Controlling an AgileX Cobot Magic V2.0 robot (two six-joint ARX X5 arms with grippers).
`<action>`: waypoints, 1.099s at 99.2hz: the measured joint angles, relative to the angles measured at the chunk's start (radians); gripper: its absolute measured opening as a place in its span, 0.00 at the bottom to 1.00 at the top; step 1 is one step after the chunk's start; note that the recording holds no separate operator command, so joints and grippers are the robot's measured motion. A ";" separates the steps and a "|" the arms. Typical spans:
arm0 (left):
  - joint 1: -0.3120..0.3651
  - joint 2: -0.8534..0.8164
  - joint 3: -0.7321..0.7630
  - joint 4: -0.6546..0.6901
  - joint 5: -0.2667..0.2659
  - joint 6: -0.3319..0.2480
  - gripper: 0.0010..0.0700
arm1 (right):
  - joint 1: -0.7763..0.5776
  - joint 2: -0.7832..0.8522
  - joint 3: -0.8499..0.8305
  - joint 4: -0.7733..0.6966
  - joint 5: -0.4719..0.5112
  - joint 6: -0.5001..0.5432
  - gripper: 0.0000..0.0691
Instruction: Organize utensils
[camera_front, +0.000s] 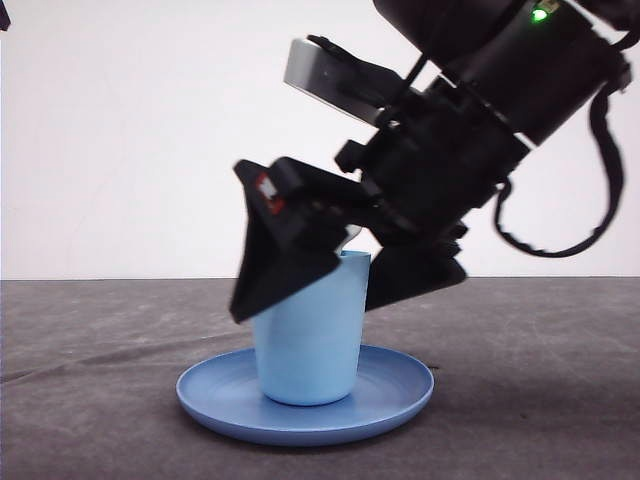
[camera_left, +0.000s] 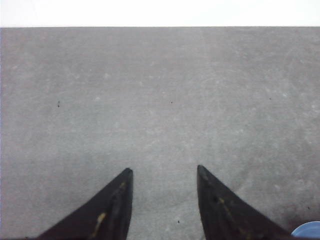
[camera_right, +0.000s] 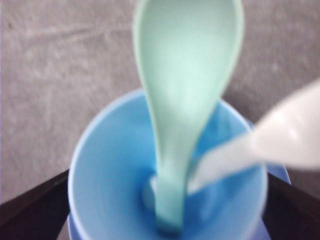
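The mint-green spoon (camera_right: 187, 65) stands in the light blue cup (camera_right: 90, 165), handle down and oval bowl up. The white spoon (camera_right: 290, 135) leans in the same cup beside it, blurred. The cup (camera_front: 305, 350) stands upright on the round blue plate (camera_front: 400, 395). My right gripper (camera_front: 303, 312) hangs over the cup, open, with one black finger on each side of the cup's top; in the right wrist view the right gripper (camera_right: 168, 174) grips neither utensil. My left gripper (camera_left: 164, 171) is open over bare table with nothing between its fingers.
The table is a dark grey mat with a white wall behind it. An edge of the blue plate (camera_left: 307, 230) shows close beside the left gripper's finger. The right arm's bulk and cables hang above the cup.
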 joint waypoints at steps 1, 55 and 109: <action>0.000 0.000 0.000 0.000 0.000 0.000 0.32 | -0.002 -0.005 0.000 -0.009 0.000 0.000 0.99; 0.000 0.000 0.000 -0.001 0.000 0.000 0.32 | -0.287 -0.528 0.051 -0.639 0.058 -0.010 0.99; 0.000 0.000 0.000 -0.121 0.000 0.007 0.32 | -0.816 -0.592 0.262 -0.964 -0.001 -0.085 0.99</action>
